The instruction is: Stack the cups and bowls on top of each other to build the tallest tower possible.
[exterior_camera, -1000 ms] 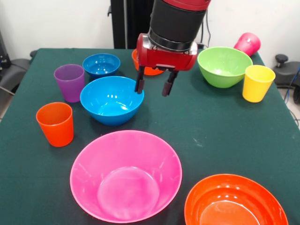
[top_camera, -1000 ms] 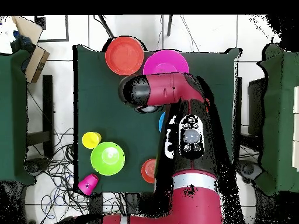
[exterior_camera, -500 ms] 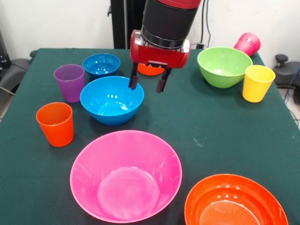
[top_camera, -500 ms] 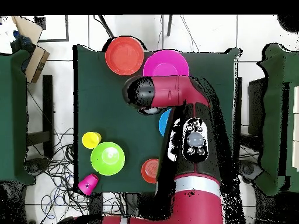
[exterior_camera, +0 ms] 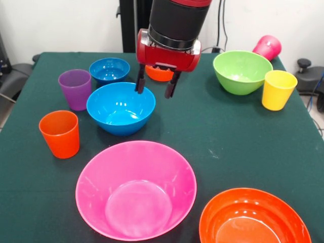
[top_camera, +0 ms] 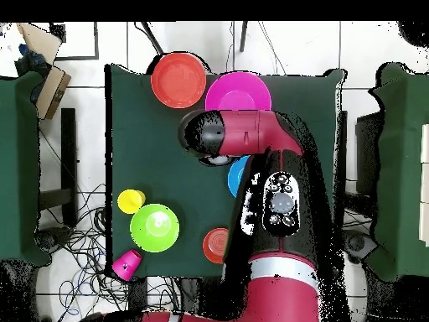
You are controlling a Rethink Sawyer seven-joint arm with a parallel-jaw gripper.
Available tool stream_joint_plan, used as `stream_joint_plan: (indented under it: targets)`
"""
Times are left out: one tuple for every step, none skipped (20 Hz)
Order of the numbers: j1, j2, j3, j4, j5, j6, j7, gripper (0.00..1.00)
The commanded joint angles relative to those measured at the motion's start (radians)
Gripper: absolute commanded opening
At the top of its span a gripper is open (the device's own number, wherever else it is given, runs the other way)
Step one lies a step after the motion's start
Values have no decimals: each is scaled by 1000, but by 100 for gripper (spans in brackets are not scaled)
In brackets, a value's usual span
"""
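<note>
Blue medium bowl sits left of the table's centre; my gripper, fingers spread and empty, has slid over its rim — lining up a grab.

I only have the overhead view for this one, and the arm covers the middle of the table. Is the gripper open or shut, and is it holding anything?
Observer: The front view shows the gripper open and empty.
Operator: Where is it relative to the blue sliver beside the arm?
Observer: That sliver is the medium blue bowl. One finger hangs over its rim and the other is outside the bowl.
Operator: Is anything else hidden under the arm?
Observer: Yes, a purple cup, an orange cup and a small blue bowl. All three are upright and unstacked.
</note>
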Motion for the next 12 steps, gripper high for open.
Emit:
stream_joint_plan:
  targets:
    - [31, 12, 25, 68, 15, -1, 138, 100]
    - [33, 13, 23, 67, 16, -1, 137, 100]
    - [35, 15, 21, 68, 18, -4, 136, 100]
    - [36, 16, 20, 70, 19, -8, 134, 100]
    - [37, 18, 18, 71, 20, -13, 134, 100]
    - [36, 24, 18, 67, 20, -17, 132, 100]
    - [37, 29, 17, 67, 20, -25, 132, 100]
    - [35, 39, 17, 58, 20, -29, 130, 100]
    - [35, 45, 17, 57, 20, -37, 131, 100]
    - [33, 54, 17, 47, 19, -37, 127, 100]
    - [34, 59, 17, 43, 17, -39, 125, 100]
    - [34, 65, 16, 39, 14, -40, 123, 100]
